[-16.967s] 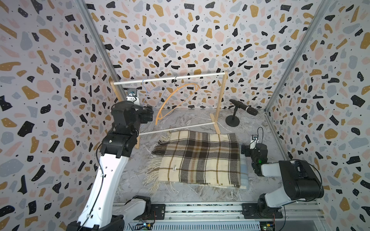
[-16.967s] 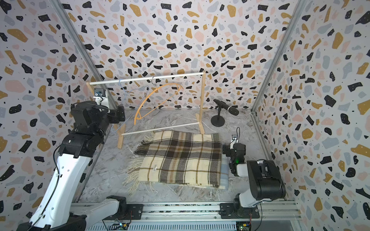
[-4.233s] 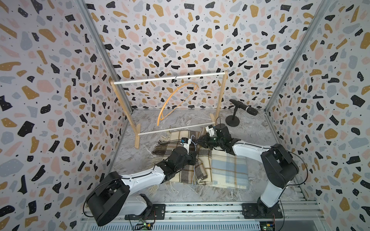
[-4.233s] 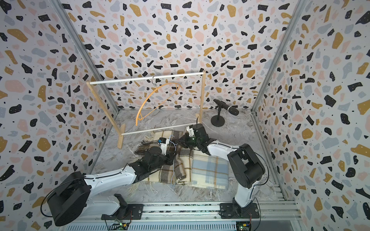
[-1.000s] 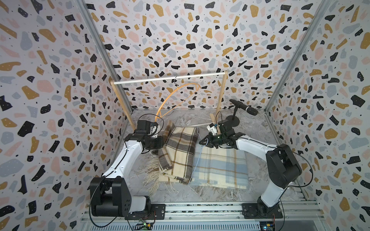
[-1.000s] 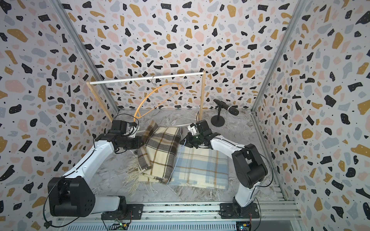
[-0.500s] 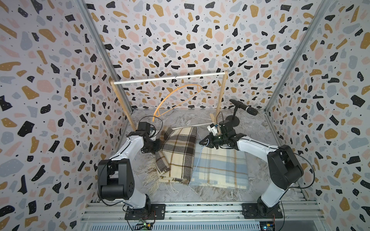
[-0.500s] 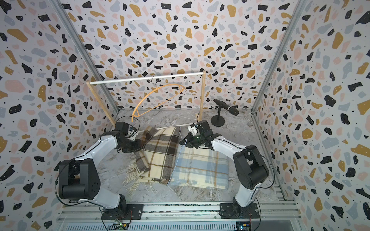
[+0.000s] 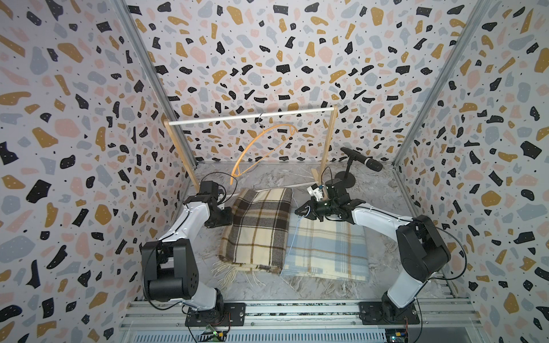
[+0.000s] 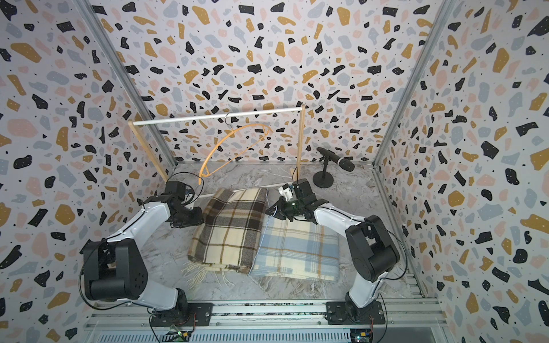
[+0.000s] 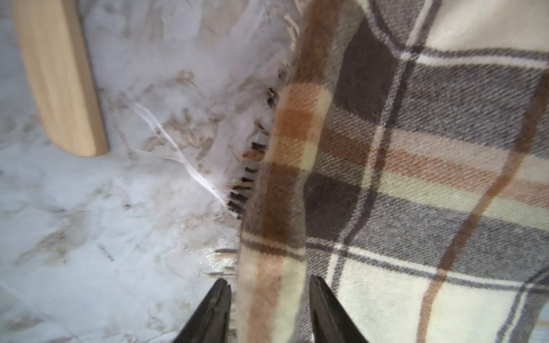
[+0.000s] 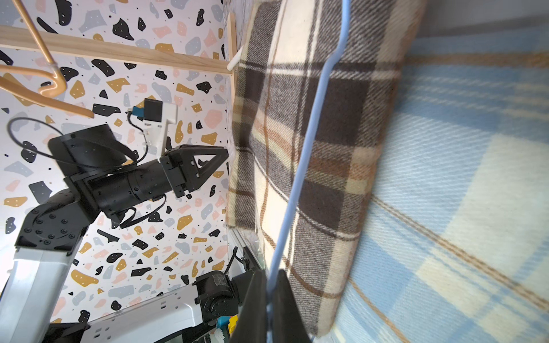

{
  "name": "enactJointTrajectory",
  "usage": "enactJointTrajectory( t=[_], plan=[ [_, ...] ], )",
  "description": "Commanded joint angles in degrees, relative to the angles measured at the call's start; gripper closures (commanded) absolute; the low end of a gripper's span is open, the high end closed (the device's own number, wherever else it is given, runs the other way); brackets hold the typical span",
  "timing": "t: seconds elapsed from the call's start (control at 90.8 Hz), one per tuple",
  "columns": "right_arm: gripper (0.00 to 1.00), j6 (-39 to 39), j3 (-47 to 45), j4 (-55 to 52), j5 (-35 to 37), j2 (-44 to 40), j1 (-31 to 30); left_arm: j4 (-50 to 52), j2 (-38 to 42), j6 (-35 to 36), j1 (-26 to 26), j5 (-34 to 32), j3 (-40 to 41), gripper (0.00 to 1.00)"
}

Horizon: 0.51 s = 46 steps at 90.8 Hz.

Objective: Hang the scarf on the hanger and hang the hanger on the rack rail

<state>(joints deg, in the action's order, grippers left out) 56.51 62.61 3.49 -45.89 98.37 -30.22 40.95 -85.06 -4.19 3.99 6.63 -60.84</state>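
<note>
Left pincer (image 11: 269,286) spread, straddling the folded edge of the scarf (image 9: 258,225) at its 10 o'clock side. Scarf flat mid-tabletop (image 9: 267,175), brown plaid half folded over blue plaid. Orange hanger tilted on rail (image 9: 249,116), 12 o'clock, apart from scarf. Right pincer (image 9: 299,211) pinching thin blue hanger (image 12: 309,142) at scarf's 12 o'clock edge.

The left tool's (image 11: 269,280) dark fingers (image 11: 214,308) stand parted astride the rolled edge of the brown plaid scarf (image 11: 416,178). Its fringe (image 11: 246,184) pokes onto the marbled desk (image 11: 89,222), near a wooden foot (image 11: 59,74).
</note>
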Motion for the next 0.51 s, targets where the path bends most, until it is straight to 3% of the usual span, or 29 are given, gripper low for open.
enactJointTrajectory(
  t=[0.0, 0.099, 0.275, 0.496],
  plan=[
    [1.0, 0.1, -0.2, -0.1, -0.8, -3.1, 0.2, 1.9, 3.9, -1.0, 0.1, -2.1, -1.3, 0.5],
    [1.0, 0.3, 0.1, -0.2, -0.7, -3.0, 0.2, 2.9, 7.7, -1.8, 0.0, -0.4, -1.0, 0.47],
    [1.0, 1.0, 0.9, -0.2, -1.0, -2.7, 0.2, 3.1, 16.2, -4.3, -2.4, 10.0, 1.4, 0.42],
    [1.0, 1.6, 1.6, -0.4, -1.2, -2.4, 0.2, -3.6, 29.4, -11.8, -14.5, 18.7, 9.6, 0.37]
  ],
)
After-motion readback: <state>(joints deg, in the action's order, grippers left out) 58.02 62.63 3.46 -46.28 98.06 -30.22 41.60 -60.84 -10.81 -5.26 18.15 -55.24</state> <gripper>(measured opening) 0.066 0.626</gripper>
